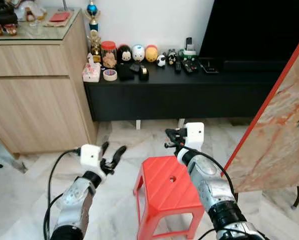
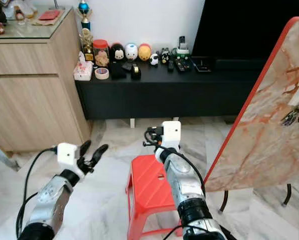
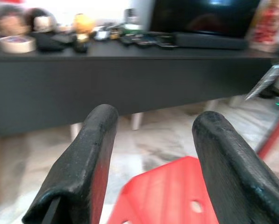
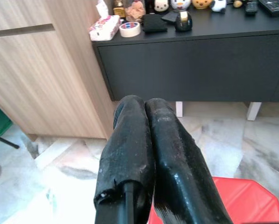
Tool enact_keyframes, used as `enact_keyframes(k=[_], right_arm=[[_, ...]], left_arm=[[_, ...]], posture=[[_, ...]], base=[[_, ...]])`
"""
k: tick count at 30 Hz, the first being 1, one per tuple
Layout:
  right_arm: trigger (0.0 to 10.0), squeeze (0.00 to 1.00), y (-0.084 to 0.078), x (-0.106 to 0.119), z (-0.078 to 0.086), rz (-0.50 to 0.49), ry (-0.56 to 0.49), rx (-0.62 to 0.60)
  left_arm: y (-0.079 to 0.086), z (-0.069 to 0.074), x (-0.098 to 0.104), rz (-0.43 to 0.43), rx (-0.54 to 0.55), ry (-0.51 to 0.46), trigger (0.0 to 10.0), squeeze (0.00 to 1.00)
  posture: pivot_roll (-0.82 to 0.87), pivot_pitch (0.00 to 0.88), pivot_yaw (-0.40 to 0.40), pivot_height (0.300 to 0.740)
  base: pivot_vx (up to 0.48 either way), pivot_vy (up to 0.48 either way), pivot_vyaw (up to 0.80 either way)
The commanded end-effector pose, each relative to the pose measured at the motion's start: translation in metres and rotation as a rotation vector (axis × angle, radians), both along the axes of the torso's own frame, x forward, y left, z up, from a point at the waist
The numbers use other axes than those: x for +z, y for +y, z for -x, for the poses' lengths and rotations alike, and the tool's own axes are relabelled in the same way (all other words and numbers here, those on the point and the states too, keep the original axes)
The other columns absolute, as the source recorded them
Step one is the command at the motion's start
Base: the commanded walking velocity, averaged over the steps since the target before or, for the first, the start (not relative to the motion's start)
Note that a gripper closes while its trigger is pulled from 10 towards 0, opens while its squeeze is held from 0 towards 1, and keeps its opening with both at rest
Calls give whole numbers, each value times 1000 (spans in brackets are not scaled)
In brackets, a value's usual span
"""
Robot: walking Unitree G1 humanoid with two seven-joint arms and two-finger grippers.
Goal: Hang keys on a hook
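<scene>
You're looking into a home living room: a long black TV console (image 1: 189, 90) is carrying a dark television (image 1: 254, 30), toy figurines (image 1: 138, 53) and remotes (image 1: 189, 66), a wooden sideboard (image 1: 36, 85) is standing alongside, and marble tiles (image 1: 119, 145) are running underfoot around a red plastic stool (image 1: 167, 187).

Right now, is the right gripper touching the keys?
Apart. The right eye view shows the right gripper above the red stool, while the keys hang on the marble board far right.
</scene>
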State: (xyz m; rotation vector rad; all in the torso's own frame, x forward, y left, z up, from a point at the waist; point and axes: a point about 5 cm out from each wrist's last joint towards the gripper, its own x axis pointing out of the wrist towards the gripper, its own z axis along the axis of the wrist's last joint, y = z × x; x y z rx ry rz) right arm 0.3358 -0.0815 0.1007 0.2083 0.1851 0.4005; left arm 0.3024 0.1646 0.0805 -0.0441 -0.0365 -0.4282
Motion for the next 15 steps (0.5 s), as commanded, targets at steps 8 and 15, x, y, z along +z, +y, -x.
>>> enact_keyframes(k=[8, 15], right_arm=[[10000, 0, 9, 10, 10, -56, 33, 118], [10000, 0, 15, 10, 19, -52, 110, 206]], left_arm=[[-19, 9, 10, 5, -204, 34, 10000, 0], [-26, 14, 16, 2, -280, 50, 10000, 0]], posture=[[121, 0, -92, 740], [120, 0, -94, 740]], base=[[0, 0, 0], [0, 0, 0]])
